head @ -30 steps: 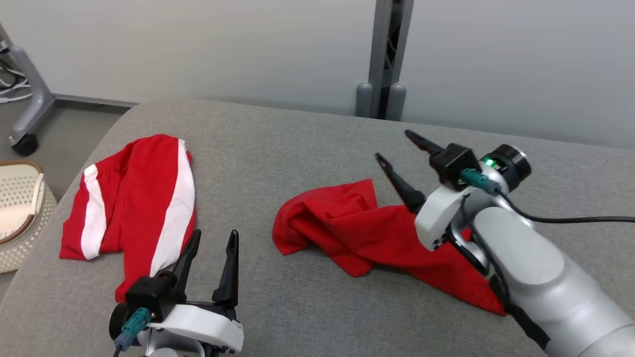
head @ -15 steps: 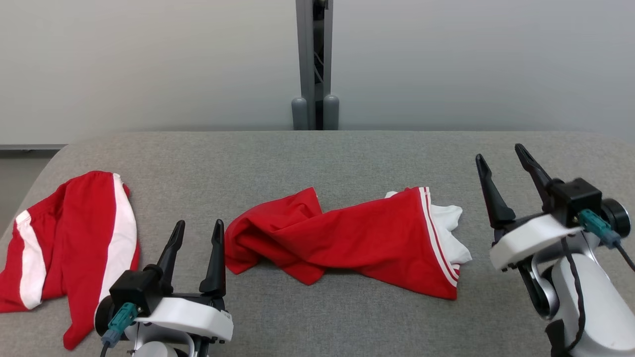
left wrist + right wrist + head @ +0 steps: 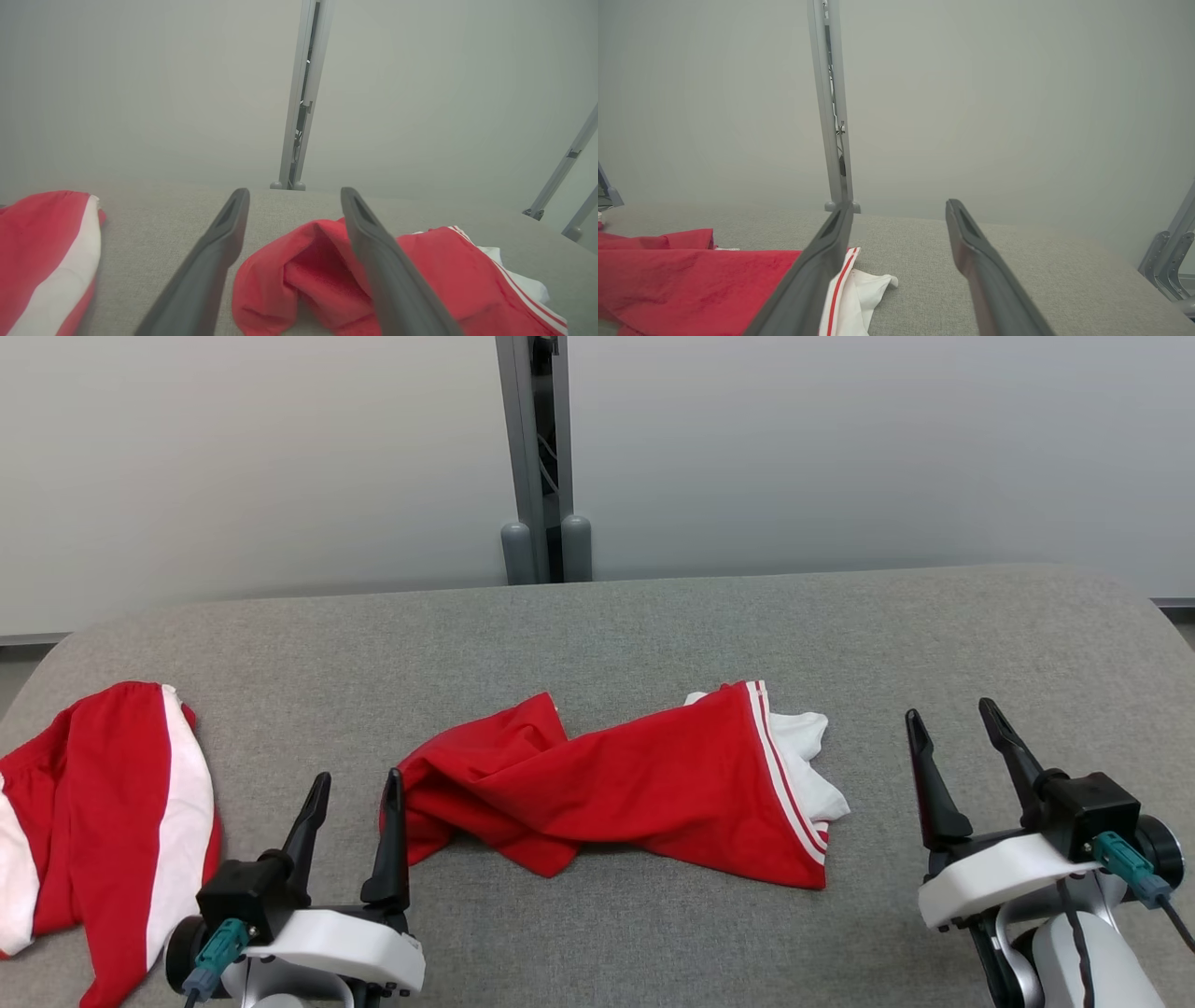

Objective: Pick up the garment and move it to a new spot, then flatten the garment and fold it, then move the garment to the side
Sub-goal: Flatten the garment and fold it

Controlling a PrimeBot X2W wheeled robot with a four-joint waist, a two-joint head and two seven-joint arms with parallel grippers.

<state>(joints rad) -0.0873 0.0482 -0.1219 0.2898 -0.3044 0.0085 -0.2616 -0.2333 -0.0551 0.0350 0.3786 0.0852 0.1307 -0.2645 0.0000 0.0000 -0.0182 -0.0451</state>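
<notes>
Garment (image 3: 616, 784) lies crumpled mid-surface (image 3: 653, 635), white part at its right end. Left tool (image 3: 358, 775) open, empty, one finger just beside garment's left end. Right tool (image 3: 949, 708) open, empty, near front right corner. Striped cloth (image 3: 103, 803) at left edge.

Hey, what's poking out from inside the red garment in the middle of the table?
White cloth bunches out of the red garment's striped right end, lying on the grey table. How far it runs inside is covered by the red fabric.
</notes>
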